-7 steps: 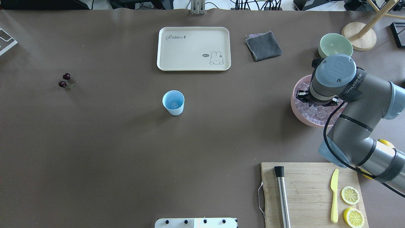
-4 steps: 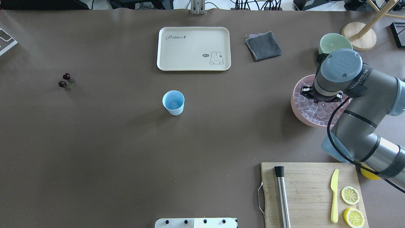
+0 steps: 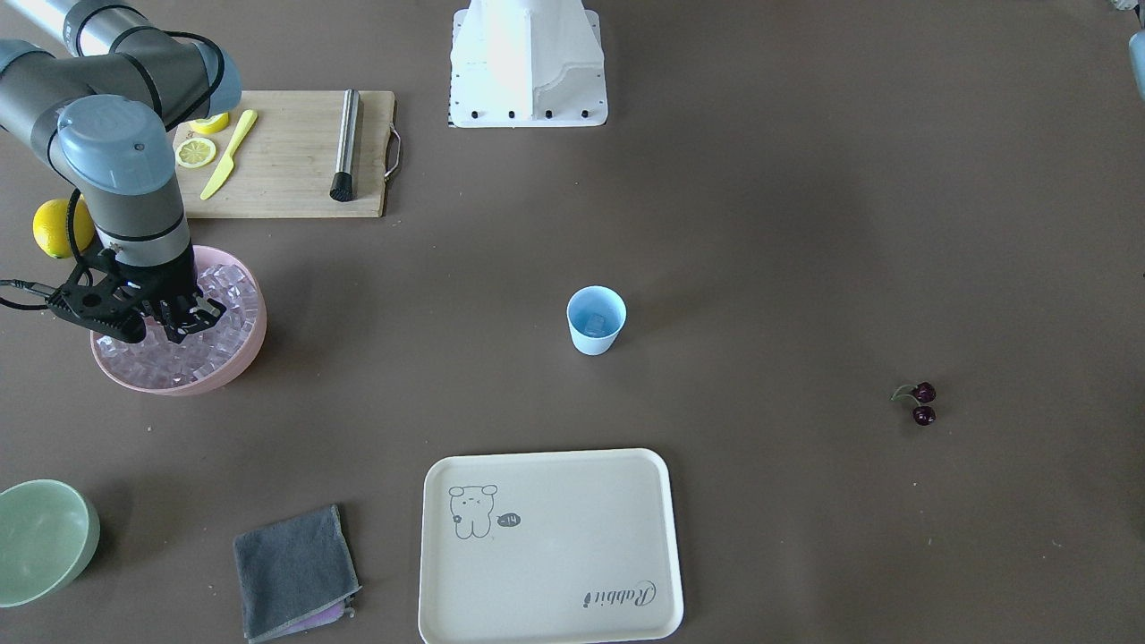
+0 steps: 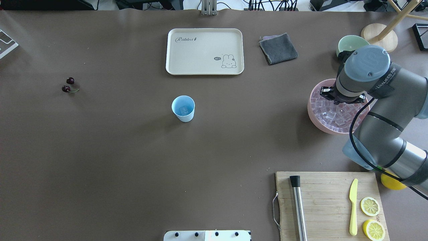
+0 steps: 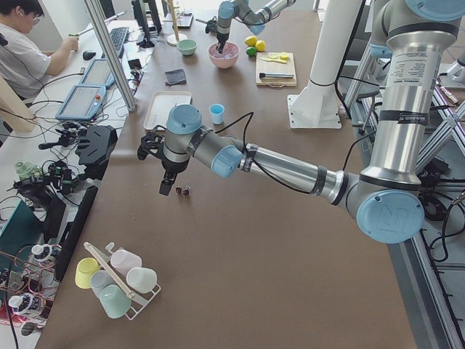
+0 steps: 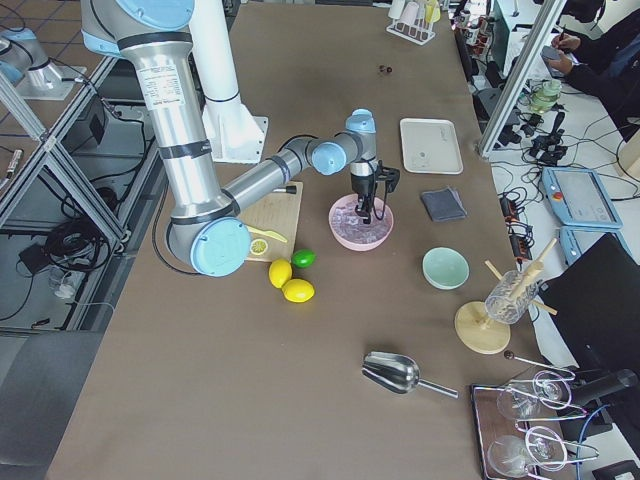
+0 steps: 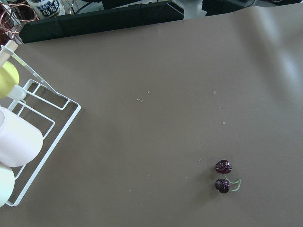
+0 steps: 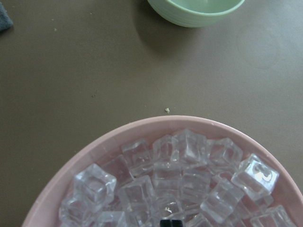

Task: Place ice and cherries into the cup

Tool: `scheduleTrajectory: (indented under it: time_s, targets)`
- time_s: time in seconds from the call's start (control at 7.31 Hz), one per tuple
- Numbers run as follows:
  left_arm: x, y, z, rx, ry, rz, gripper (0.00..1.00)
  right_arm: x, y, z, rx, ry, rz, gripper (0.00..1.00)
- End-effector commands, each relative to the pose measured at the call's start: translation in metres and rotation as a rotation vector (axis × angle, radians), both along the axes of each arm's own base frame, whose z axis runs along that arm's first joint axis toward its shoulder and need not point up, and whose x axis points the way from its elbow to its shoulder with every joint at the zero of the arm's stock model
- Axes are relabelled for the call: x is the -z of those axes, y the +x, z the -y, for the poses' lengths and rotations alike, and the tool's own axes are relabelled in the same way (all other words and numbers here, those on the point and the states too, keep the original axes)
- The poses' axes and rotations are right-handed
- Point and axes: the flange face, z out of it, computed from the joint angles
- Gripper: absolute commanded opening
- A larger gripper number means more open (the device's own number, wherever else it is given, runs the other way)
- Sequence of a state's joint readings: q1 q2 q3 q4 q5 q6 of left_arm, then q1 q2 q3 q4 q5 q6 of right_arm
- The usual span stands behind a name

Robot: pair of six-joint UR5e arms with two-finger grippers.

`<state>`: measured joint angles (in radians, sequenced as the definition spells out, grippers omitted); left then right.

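The ice-fetching step is judged to be in hand. The right gripper (image 3: 165, 326) is lowered into the pink bowl (image 3: 234, 358), its tips set among the ice (image 8: 184, 151) heaped directly beneath it. The jaws are shut, but whether they are clamped on a cube cannot be told. The cup (image 4: 183, 108) stands well apart from this gripper, out toward the left arm's side, and one cube appears to lie in it already.

The left gripper (image 5: 166, 187) hangs high with the cherries (image 7: 222, 176) well below its tips on the table. It is open.

Next, a single cube would need to be pinched squarely, lifted clear of the bowl's rim and carried across to be released above the cup. The slick cubes may slip.
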<state>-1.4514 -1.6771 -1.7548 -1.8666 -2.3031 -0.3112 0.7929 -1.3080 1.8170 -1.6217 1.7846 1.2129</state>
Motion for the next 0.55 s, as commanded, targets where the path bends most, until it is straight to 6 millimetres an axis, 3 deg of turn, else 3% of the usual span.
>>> scheduleTrajectory:
  time_s: [0.0,0.41]
  targets:
    - [0.000,0.000,0.000,-0.001,0.001,0.001,0.98,0.002,-0.004,-0.006,0.013,-0.006,0.012,1.00]
    - [0.002,0.000,-0.001,-0.001,0.005,0.000,0.98,-0.002,-0.014,-0.016,0.030,-0.019,0.011,1.00]
